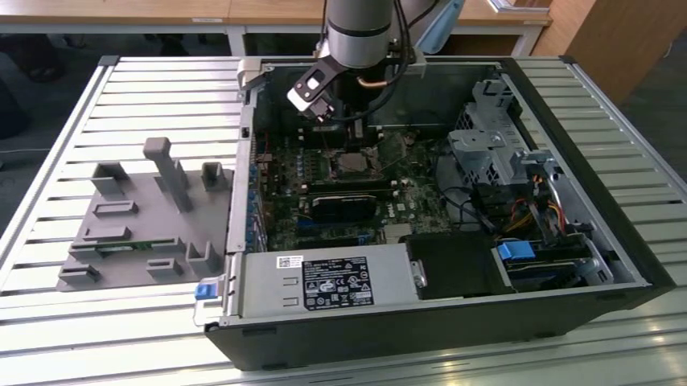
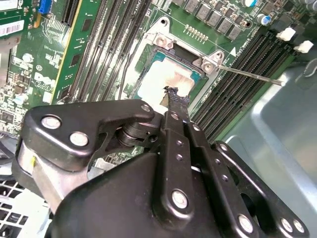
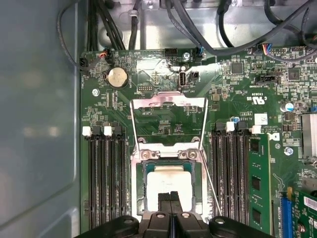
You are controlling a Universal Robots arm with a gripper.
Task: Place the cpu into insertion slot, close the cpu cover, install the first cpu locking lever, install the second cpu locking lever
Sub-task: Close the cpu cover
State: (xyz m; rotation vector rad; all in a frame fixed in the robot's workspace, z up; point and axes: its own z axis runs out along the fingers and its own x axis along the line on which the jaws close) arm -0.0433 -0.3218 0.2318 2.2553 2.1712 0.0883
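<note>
My gripper (image 3: 171,197) hangs with its two black fingers pressed together and nothing between them, their tips low over the cpu (image 3: 168,181); whether they touch its lid I cannot tell. The cpu already lies flat in the insertion slot (image 3: 138,188), dull silver face up. I count one cpu, one slot and one cpu cover (image 3: 168,101); the cover stands swung open on its hinge at the slot's edge farthest from my fingers. I judge the chip light, stiff and smooth enough to slip, with a delicate underside over fragile pins, so it wants holding by two opposite edges, never squeezed across its faces. The cover looks like thin, stiff sheet metal, best pushed at its free edge. I make out one locking lever (image 3: 212,186), a thin, springy-looking rod beside the slot; a second I cannot pick out. Two banks of memory slots (image 3: 104,178) flank the socket. In the exterior view my arm enters the computer case (image 1: 322,338) from twelve o'clock of the socket, and one grey fixture (image 1: 140,225) lies at nine o'clock of the case.
</note>
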